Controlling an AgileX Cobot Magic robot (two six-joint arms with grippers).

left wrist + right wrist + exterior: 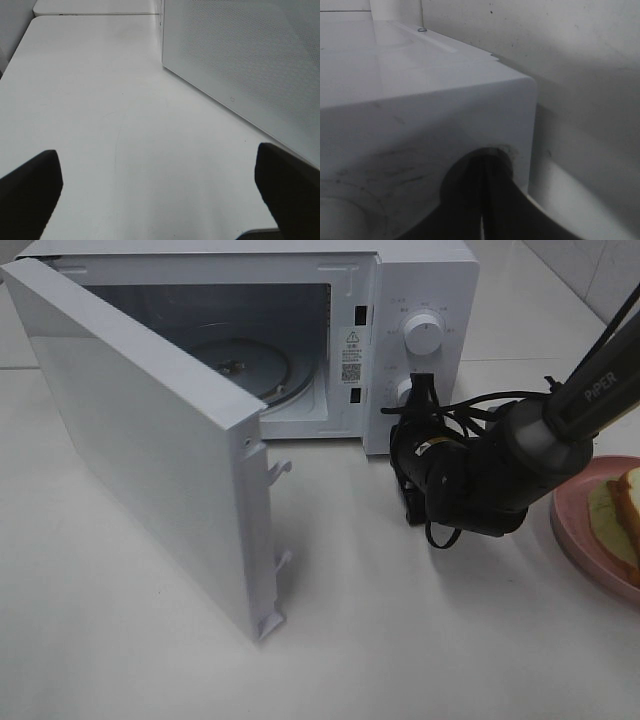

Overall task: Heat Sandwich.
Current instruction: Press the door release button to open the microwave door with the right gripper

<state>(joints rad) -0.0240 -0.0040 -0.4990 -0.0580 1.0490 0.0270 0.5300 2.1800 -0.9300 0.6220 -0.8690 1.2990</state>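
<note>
Starting with the right pincer (481, 172): on its wrist cam the two dark fingers (502, 210) are closed down to a thin slit, tips right up against the front panel of the microwave (420, 280). I can't see anything pinched between them, and from that angle I can't tell if they actually touch the panel. From the high cam the tip sits right at the lower knob (403, 392), below the bigger upper knob (423, 336), with the black arm and its loose cables stretching off toward the right side.

Left pincer (157, 150) is spread wide with nothing in it. Its fingers (30, 195) sit at the two edges of the wrist view, with bare white table (125, 125) below and between them. The dotted panel of the door (150, 440) is off to one side of it. I can't find that pincer on the high cam at all.

Door is swung wide open, standing out toward the camera on the left, latch hooks showing on its free edge. Inside I can see the glass turntable (250, 360).

Sandwich (632, 502) is not in the microwave. It's on the pink plate (580, 530) at the far right edge of the table, half cut off by the frame, well apart from the open cavity and a bit in front of the right arm.
</note>
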